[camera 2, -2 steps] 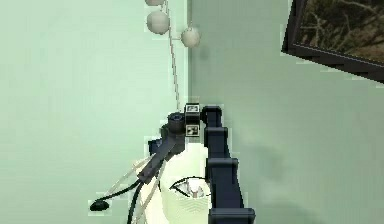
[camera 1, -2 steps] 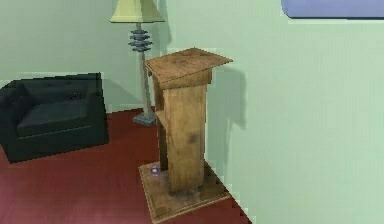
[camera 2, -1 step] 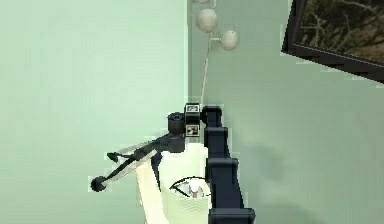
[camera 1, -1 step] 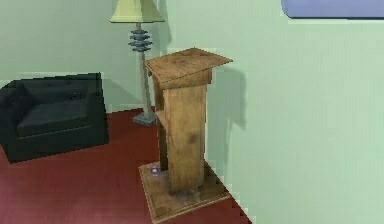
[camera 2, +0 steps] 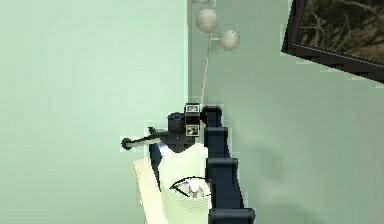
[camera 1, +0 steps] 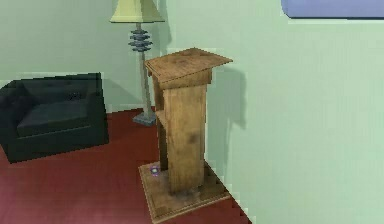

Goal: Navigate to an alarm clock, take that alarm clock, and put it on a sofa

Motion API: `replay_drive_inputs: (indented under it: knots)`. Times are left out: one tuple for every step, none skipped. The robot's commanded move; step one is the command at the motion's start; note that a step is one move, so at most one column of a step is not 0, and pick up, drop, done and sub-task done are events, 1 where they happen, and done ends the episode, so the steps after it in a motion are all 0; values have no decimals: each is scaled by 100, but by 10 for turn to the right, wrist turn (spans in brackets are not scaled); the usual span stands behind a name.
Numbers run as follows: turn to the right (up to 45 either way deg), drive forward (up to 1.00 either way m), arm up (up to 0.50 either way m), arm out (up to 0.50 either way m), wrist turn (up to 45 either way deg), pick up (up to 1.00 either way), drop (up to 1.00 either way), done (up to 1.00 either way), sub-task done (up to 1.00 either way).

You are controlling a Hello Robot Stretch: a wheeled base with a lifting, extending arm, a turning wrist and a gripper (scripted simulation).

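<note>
1 black sofa (camera 1: 55, 115), 1 floor lamp (camera 1: 139, 42), 1 wooden stand (camera 1: 185, 115)

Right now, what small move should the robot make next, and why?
Probably turn the base toward the forward view's left. A wooden stand blocks the way ahead, and the dark sofa sits left of it. A white thing shows near the pincer; I cannot tell whether it is held.

Forward view: one black armchair (camera 1: 55, 115) lower left, one floor lamp (camera 1: 138, 40) top centre, one wooden stand (camera 1: 185, 110) mid-frame. Arm side view: one framed picture (camera 2: 340, 35) upper right, two pale globes (camera 2: 230, 39) top centre, one tool (camera 2: 130, 143), two white squares (camera 2: 190, 108), one white dial-faced thing (camera 2: 188, 185).
</note>
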Motion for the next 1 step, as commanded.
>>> replay_drive_inputs:
  knots:
    - [0, 0, 0, 0, 120, 0, 0, 0, 0]
